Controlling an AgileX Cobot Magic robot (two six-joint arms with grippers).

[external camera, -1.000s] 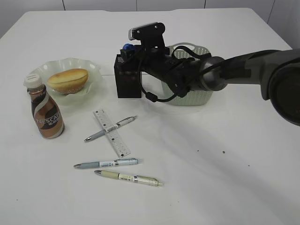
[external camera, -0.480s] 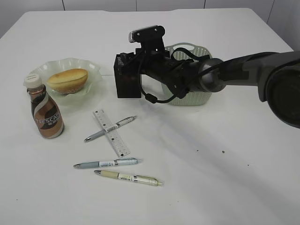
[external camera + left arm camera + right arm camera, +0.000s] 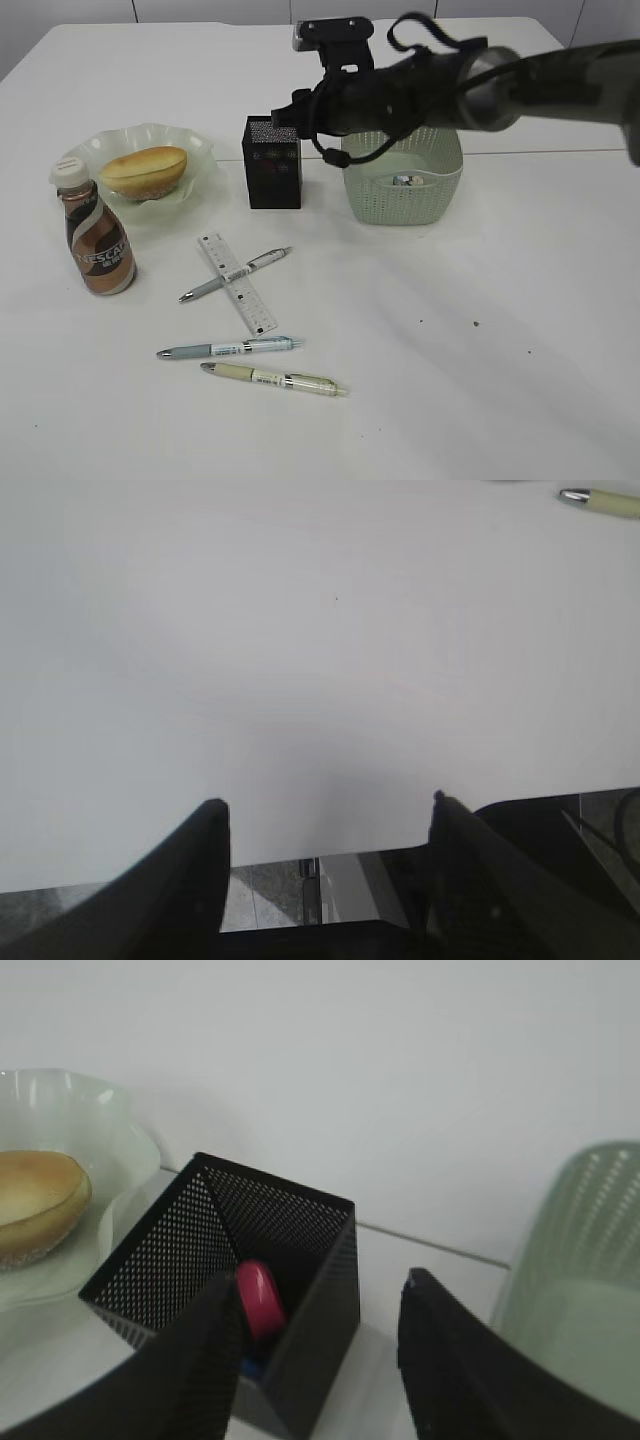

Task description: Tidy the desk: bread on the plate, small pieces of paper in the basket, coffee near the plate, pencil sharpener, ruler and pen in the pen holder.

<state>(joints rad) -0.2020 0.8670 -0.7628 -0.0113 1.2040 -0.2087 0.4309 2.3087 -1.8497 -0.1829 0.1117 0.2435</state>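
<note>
Both black fingers of the right gripper stand apart and empty above the pen holder, a square black mesh cup. Inside it lies a glossy pink-red rounded thing with a bit of blue under it.

Left gripper fingers are likewise spread with nothing between them, over bare white desk at its near edge.

Toward the left edge of the desk, the oval golden bread sits on the ruffled pale-green glass plate, and the swirled brown coffee bottle stands just beside it.

Right of the holder, the woven sage basket holds small pieces of paper.

A clear ruler lies flat under one slim pen; two more pens lie nearer the front edge.
</note>
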